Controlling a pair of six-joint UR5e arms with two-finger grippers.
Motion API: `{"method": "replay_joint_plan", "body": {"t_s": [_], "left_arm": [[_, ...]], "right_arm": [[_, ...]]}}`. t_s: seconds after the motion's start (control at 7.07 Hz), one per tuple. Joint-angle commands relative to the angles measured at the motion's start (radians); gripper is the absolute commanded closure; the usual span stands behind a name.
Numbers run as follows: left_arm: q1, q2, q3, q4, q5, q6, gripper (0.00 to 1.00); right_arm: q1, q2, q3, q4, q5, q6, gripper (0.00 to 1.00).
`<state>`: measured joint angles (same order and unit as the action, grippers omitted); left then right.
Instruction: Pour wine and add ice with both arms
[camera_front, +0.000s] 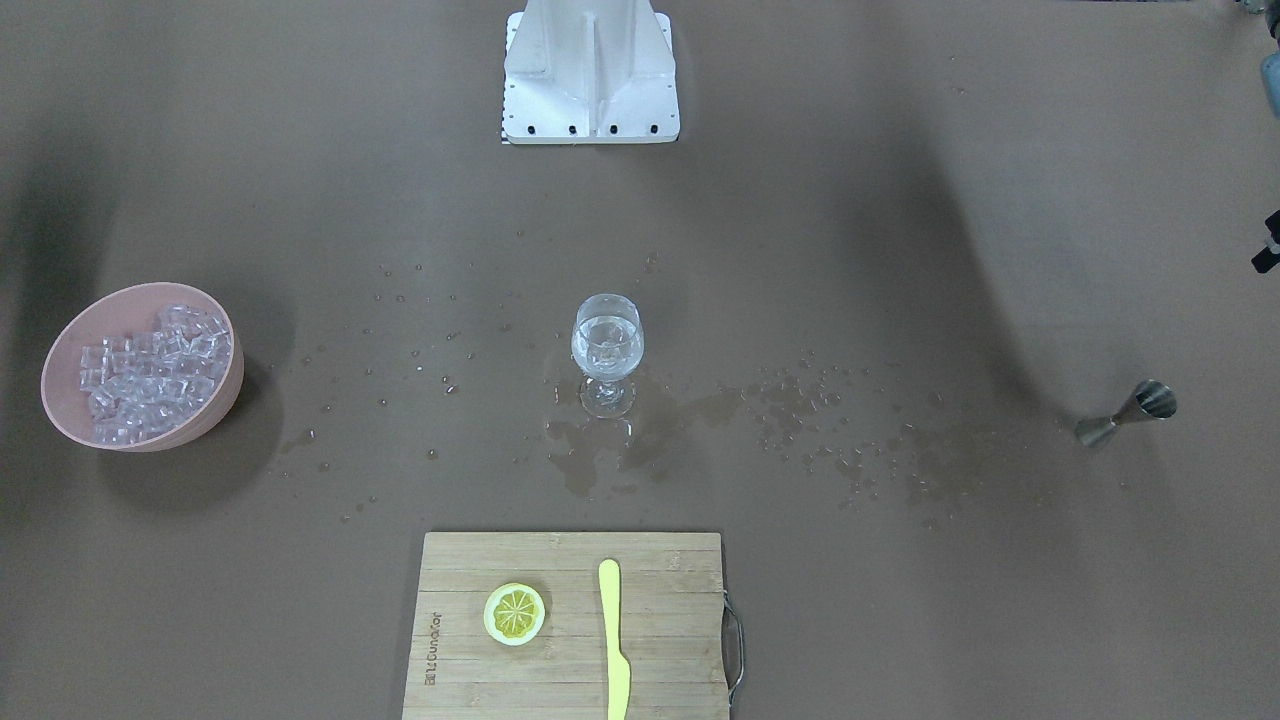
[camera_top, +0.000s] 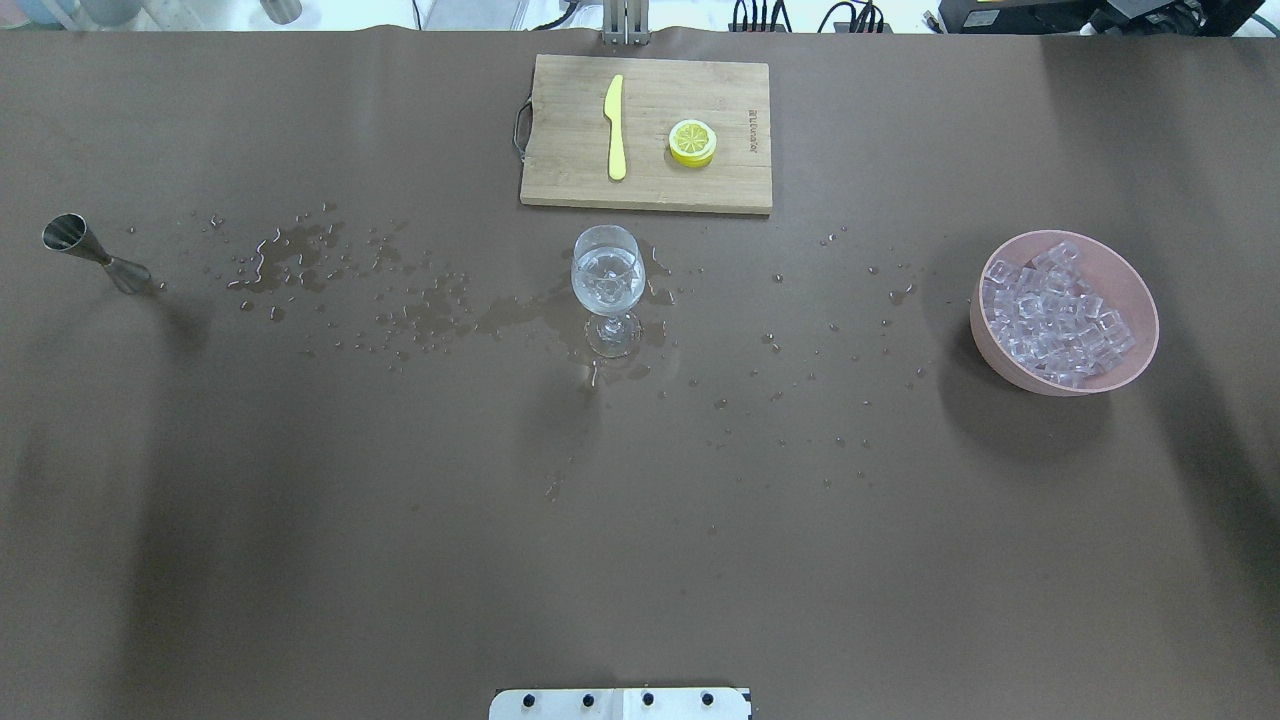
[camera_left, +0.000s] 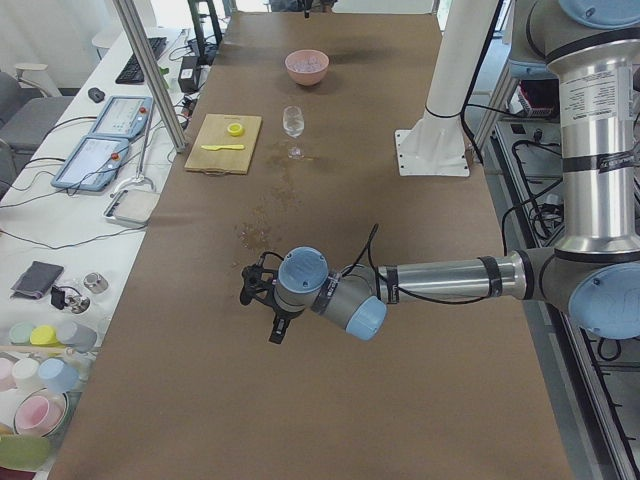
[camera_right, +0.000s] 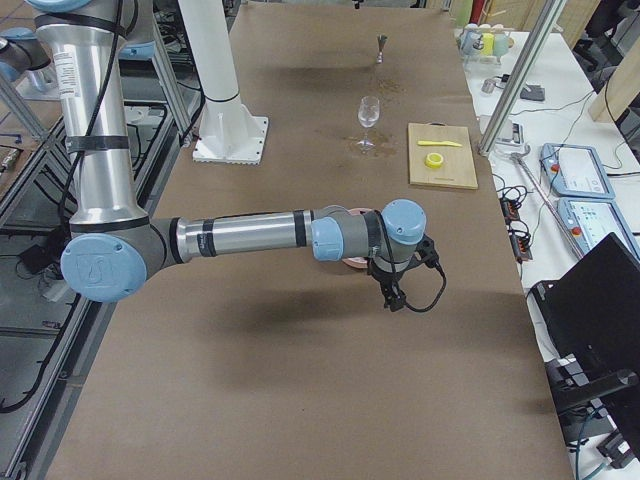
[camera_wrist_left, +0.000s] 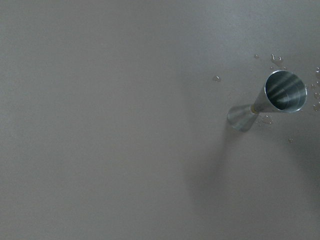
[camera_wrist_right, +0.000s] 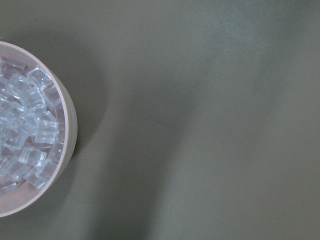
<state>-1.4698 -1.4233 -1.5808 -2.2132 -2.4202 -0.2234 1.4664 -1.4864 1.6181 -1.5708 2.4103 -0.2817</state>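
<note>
Well left of the glass (camera_top: 607, 290), the jigger (camera_top: 95, 255) is stood on the table (camera_top: 400, 560), and the left gripper (camera_left: 262, 312) is held near it; it is released. Wine (camera_top: 606, 272) is held in the glass, which is ringed by spilled drops (camera_top: 300, 250). Well right of the glass, ice (camera_top: 1055, 312) is heaped in the bowl (camera_top: 1140, 360). The right gripper (camera_right: 392, 298) is held near it, and is released too.

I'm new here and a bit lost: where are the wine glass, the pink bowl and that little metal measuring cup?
wine glass (camera_top: 607, 275): overhead view, on its bowl.
pink bowl (camera_top: 1118, 268): overhead view, bare inner wall.
jigger (camera_top: 100, 259): overhead view, narrow waist.
</note>
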Motion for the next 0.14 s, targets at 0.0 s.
{"method": "replay_joint_plan", "body": {"t_s": [0.0], "left_arm": [[0.002, 0.000, -0.002, 0.001, 0.004, -0.001, 0.02]], "right_arm": [[0.000, 0.008, 0.002, 0.002, 0.000, 0.001, 0.00]]}}
